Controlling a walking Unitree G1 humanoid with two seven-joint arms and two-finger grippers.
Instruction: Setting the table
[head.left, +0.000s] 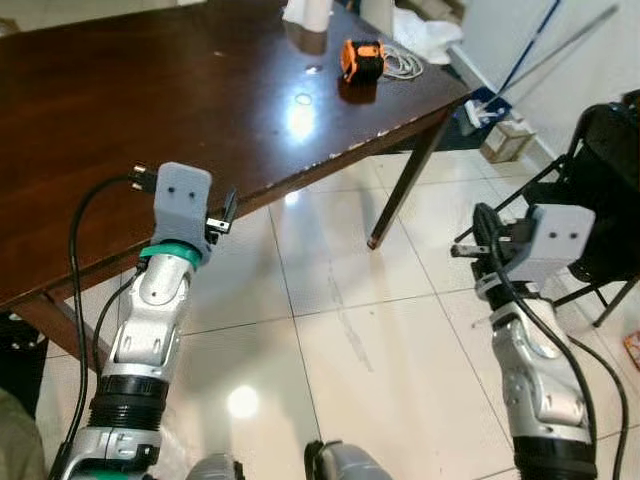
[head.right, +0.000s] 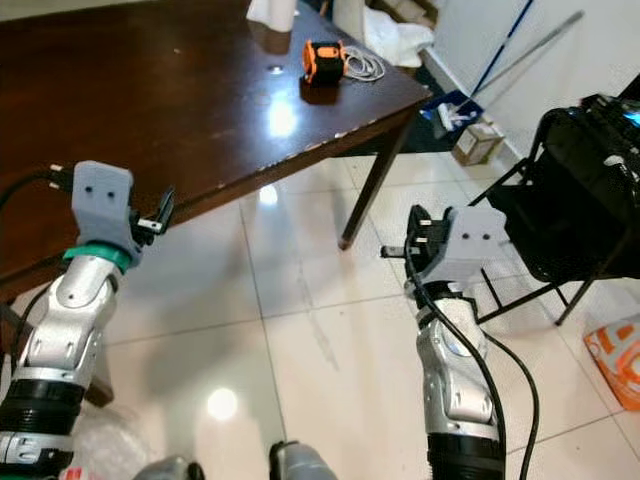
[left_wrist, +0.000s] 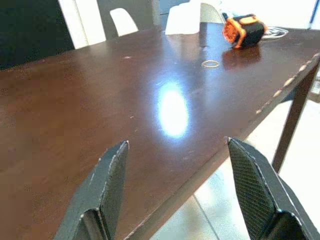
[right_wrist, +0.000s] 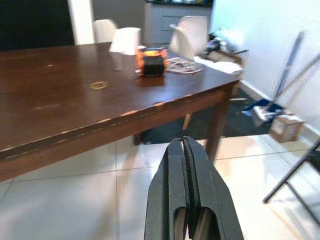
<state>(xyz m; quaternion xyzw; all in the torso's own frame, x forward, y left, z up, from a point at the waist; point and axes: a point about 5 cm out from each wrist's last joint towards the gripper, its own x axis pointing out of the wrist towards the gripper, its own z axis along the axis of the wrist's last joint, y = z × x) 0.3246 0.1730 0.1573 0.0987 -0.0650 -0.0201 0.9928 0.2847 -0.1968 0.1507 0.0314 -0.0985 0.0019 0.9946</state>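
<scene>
Table: a dark brown wooden top is seen ahead and to the left, glossy, with a lamp glare on it; its near edge is chipped in pale spots, and one leg stands on the tiled floor.
Tape measure: an orange and black case is set near the far corner of the table, just beside a coil of white cable.
Ring: a small thin loop is laid flat on the top, nearer than the tape measure and apart from it.
White object: it stands at the far edge of the table; what it is cannot be told.
Left gripper: it is held at the table's near edge, over the rim, with the fingers spread wide and nothing between them.
Right gripper: it is held over the floor, clear of the table and well apart from it, with the fingers pressed together and nothing pinched.
Chair: a black folding frame with dark cloth on it stands to the right, near the right arm.
Broom: it is leaned against the white wall beyond the table corner, with a small box on the floor below.
</scene>
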